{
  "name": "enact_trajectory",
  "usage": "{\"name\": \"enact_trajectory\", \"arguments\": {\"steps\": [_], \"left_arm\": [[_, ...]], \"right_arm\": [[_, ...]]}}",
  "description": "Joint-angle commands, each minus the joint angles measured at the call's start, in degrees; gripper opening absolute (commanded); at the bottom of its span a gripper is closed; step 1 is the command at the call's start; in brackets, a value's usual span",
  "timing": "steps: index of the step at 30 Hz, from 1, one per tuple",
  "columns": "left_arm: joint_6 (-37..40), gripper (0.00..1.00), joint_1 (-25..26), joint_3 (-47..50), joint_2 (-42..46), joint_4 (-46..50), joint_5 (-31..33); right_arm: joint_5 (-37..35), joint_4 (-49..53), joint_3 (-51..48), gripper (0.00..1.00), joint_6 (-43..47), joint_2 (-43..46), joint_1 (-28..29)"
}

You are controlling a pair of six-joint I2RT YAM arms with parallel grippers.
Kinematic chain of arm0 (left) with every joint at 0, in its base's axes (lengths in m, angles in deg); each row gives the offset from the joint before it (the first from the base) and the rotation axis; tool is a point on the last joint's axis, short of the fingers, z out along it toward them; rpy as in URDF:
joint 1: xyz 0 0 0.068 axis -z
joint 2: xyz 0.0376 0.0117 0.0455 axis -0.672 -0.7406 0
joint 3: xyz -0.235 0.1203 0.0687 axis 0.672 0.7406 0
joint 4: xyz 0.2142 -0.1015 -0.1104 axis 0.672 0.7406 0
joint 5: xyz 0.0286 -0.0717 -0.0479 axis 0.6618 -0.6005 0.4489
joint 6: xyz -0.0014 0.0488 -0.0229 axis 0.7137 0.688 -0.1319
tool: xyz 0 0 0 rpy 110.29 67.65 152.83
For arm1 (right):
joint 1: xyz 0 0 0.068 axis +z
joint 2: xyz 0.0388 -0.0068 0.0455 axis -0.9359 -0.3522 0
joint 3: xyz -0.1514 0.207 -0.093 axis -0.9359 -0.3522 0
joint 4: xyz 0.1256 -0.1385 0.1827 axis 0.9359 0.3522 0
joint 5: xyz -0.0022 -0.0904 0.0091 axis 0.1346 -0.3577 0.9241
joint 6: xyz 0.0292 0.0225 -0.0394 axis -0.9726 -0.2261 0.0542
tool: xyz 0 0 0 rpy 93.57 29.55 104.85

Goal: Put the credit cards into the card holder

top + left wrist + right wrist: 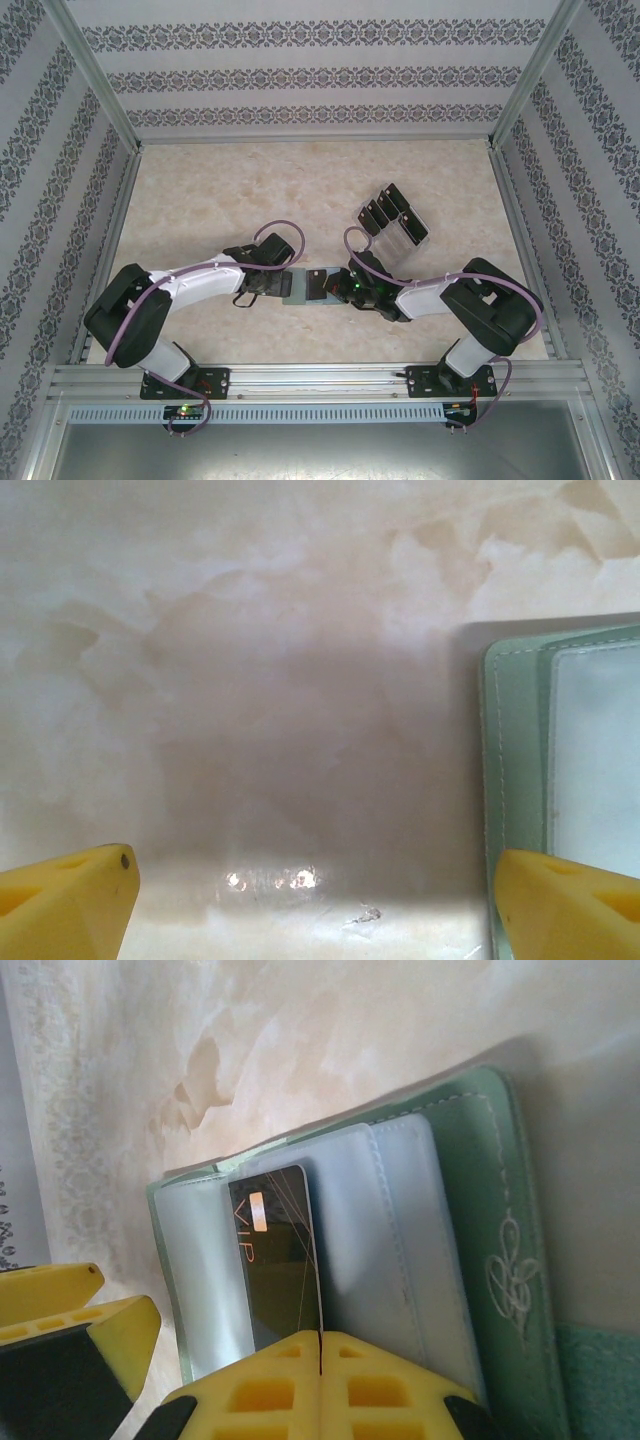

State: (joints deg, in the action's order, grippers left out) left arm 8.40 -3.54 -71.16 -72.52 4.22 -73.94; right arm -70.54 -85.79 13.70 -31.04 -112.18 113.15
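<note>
The wallet point(297, 288) lay unfolded on the table point(200, 190), near its front edge and about midway across. The left gripper point(283, 285) stood at the wallet's left side and the right gripper point(342, 287) at its right. In the left wrist view, the left gripper point(310, 910) had one finger point(560, 905) over the wallet's point(515, 740) edge and the other point(65, 900) over bare table, well apart. In the right wrist view, a card point(280, 1260) lay across the wallet's point(470, 1190) inside, its near end pinched in the right gripper point(320, 1360); whether it sat in a pocket could not be told. Behind the wallet and to its right stood a rack point(408, 238), with more cards point(385, 205) upright in its slots.
</note>
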Motion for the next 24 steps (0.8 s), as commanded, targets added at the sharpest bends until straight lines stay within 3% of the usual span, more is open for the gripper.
{"name": "enact_trajectory", "arguments": {"steps": [1, 15, 24], "left_arm": [[1.54, 0.92, 0.44, -0.88, 0.31, 2.14, -0.02], [4.74, 0.94, 1.66, 0.14, 2.92, -5.77, -4.40], [7.11, 0.94, 3.57, -2.18, -2.78, -0.86, -0.21]], "right_arm": [[-2.35, 2.43, -1.33, 0.00, -0.79, 1.48, 0.54], [-1.47, 2.12, -1.02, 0.00, -0.52, -0.01, 0.61], [-1.09, 2.14, -0.64, 0.00, -0.18, -0.41, 0.53]]}}
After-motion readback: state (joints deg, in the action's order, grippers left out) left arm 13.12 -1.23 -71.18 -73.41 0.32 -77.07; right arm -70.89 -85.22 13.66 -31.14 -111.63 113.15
